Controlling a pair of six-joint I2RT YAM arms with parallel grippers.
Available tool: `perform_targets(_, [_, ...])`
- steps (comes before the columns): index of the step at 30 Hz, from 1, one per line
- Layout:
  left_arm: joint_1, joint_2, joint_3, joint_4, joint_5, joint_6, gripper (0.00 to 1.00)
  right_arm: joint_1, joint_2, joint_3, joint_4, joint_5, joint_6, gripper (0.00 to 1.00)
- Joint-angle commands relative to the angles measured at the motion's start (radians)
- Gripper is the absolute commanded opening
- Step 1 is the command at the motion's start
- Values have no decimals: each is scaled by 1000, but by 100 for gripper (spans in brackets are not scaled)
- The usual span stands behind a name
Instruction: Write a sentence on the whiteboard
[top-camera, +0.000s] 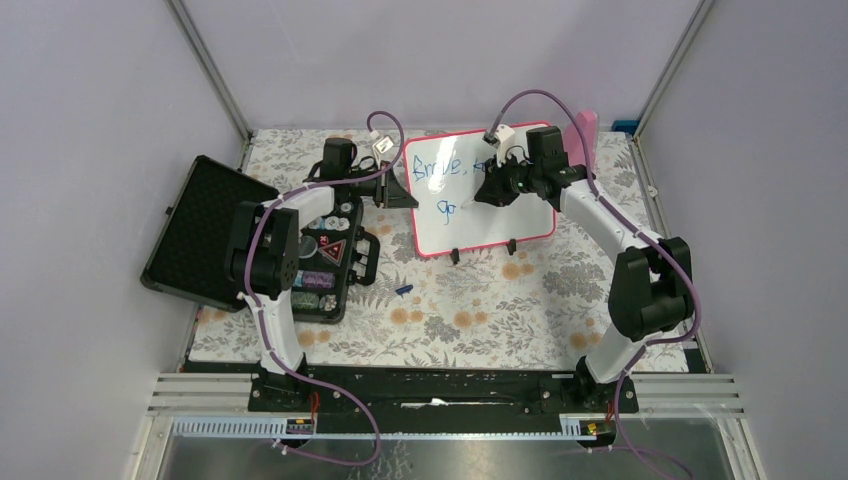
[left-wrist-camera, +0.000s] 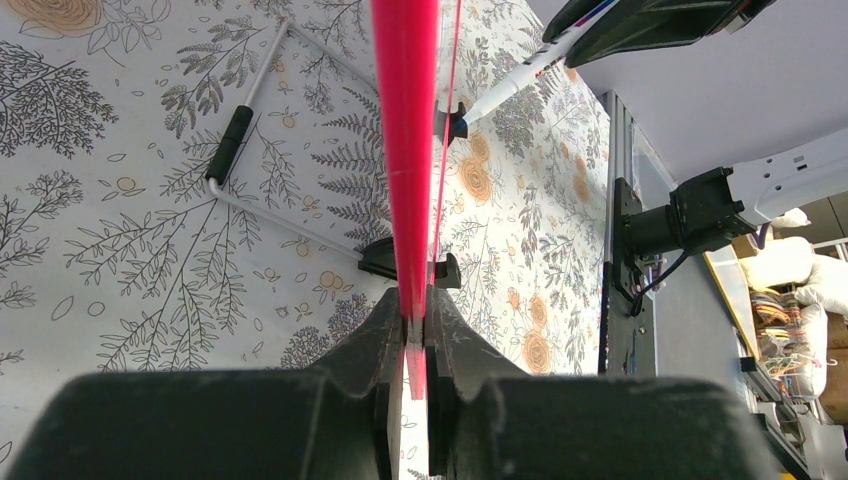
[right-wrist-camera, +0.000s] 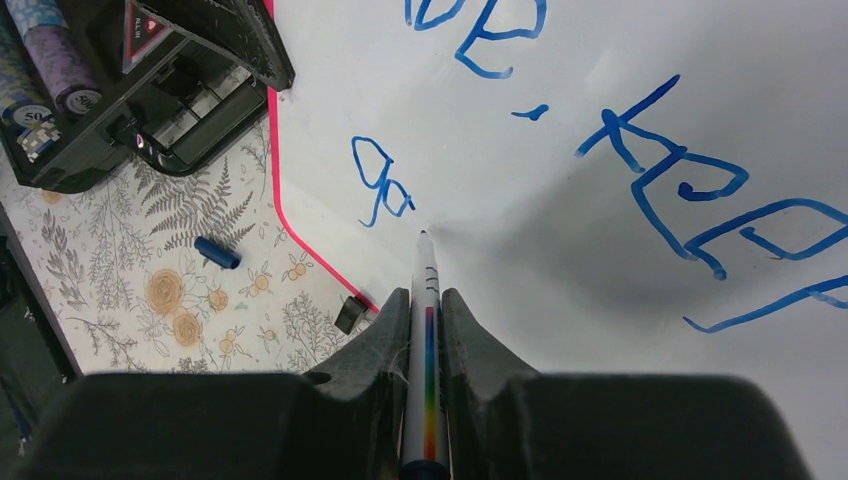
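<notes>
While tight on whiteboard (top-camera: 490, 222) edge, left gripper (left-wrist-camera: 415, 312); right gripper (right-wrist-camera: 426, 296) tight around marker (right-wrist-camera: 429, 345).

The rectangular white board with thin red-pink plastic frame (right-wrist-camera: 560, 240) has a smooth, glossy face. The table's flower-printed covering (top-camera: 470, 310) looks matt. The slim white plastic marker (right-wrist-camera: 425, 290) is smooth and shiny. The thin silver wire stand (left-wrist-camera: 229, 143) looks metal, and the open black case's lining (top-camera: 195, 235) is dimpled.

Legible markings
On whiteboard (right-wrist-camera: 560, 290), sentence (right-wrist-camera: 690, 190): "Brave, keep", "go" below; chip (right-wrist-camera: 38, 118): "50"; triangle (right-wrist-camera: 150, 25): "ALL IN".
</notes>
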Motion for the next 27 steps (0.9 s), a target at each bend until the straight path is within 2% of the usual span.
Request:
perform_targets(1, [4,-9,43,9,34,16,0,-1,8,42,34,3,12,0])
perform_targets(27, [4,-6,47,8,33,15,0,10,37,71,42,15,15,0])
